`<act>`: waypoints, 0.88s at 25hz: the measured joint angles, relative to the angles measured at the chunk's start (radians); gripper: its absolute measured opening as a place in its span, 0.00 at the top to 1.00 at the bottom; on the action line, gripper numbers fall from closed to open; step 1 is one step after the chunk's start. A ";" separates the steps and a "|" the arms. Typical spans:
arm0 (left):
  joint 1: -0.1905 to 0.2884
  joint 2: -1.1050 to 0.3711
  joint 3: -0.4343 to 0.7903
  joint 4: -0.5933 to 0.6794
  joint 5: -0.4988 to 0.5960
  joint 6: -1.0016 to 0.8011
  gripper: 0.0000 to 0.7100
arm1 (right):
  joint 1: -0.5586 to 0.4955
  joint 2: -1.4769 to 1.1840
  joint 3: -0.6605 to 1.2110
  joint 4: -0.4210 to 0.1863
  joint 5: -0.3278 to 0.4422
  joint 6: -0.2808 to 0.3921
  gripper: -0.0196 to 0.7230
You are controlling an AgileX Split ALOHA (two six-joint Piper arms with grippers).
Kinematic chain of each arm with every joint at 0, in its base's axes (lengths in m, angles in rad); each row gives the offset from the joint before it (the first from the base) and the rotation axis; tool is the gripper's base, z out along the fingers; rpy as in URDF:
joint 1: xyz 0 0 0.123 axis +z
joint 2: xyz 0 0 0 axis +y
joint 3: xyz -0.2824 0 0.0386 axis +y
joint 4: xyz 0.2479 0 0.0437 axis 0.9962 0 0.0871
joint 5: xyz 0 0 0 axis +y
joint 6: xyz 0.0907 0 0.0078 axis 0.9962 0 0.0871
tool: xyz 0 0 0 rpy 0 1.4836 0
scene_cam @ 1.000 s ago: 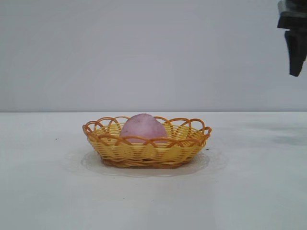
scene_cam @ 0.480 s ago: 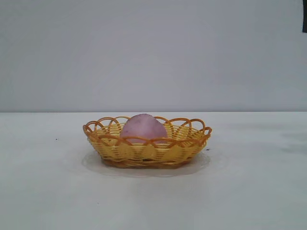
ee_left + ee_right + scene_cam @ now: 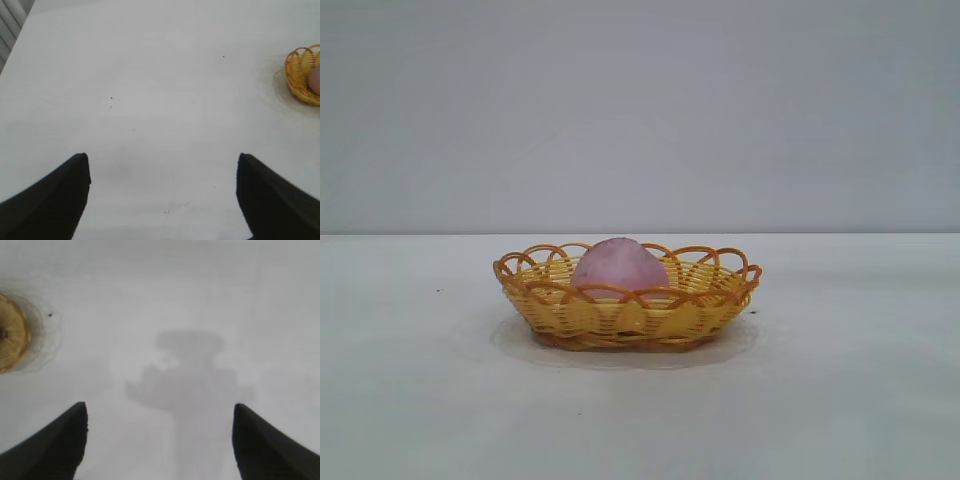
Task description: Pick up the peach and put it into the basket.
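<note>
The pinkish-purple peach [image 3: 618, 266] lies inside the yellow-orange wicker basket [image 3: 700, 312] at the middle of the white table. Neither arm shows in the exterior view. My left gripper [image 3: 162, 161] hangs open over bare table, with nothing between its dark fingers [image 3: 60, 192]; the basket [image 3: 299, 75] with the peach [image 3: 316, 81] sits far off at that view's edge. My right gripper [image 3: 159, 410] is also open and empty above the table, and the basket [image 3: 11, 332] shows at the border of its view, well apart from it.
The white table [image 3: 840, 400] spreads wide around the basket, with a plain grey wall behind. The right arm's shadow [image 3: 187, 375] falls on the tabletop beneath it. A slatted edge [image 3: 10, 25] shows at the table's far corner in the left wrist view.
The right gripper, seen high at the exterior view's right edge a second ago, has pulled up and out of that view. Basket and peach have not moved.
</note>
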 joint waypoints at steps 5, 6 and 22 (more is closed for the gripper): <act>0.000 0.000 0.000 0.000 0.000 0.000 0.25 | 0.000 -0.259 0.107 -0.035 0.033 0.024 0.28; 0.000 0.000 0.000 0.000 0.000 0.000 0.25 | 0.000 -0.317 0.133 -0.024 0.035 0.024 0.28; 0.000 0.000 0.000 0.000 0.000 0.000 0.25 | 0.000 -0.975 0.518 0.024 -0.032 0.030 0.28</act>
